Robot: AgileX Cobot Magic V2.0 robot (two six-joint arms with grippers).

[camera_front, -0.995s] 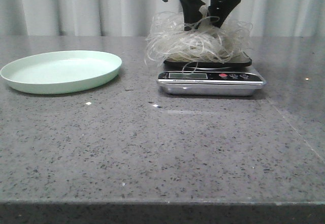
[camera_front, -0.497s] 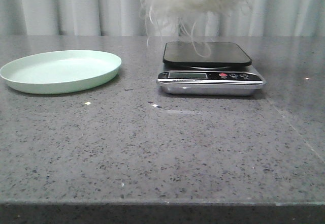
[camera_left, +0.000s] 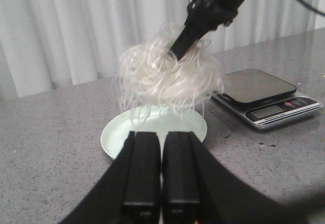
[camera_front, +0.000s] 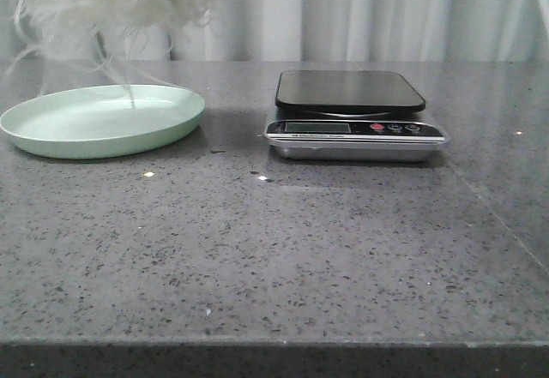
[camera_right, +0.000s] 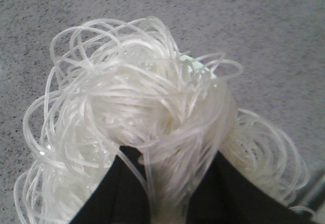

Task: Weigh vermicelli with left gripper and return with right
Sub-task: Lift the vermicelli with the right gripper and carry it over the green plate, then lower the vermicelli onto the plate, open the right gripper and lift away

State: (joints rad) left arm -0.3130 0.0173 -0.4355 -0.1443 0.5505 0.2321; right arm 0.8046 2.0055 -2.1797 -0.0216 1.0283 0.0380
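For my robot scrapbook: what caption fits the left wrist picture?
Right tool holds vermicelli above the green plate.

A pale green plate lies at the left of the frame on the grey speckled surface, well apart from a digital kitchen scale right of centre.

Front view: vermicelli motion-blurred, cut off by the top edge, its holder out of frame. Scale display unreadable. Right wrist view: strands hide the right gripper's fingertips.
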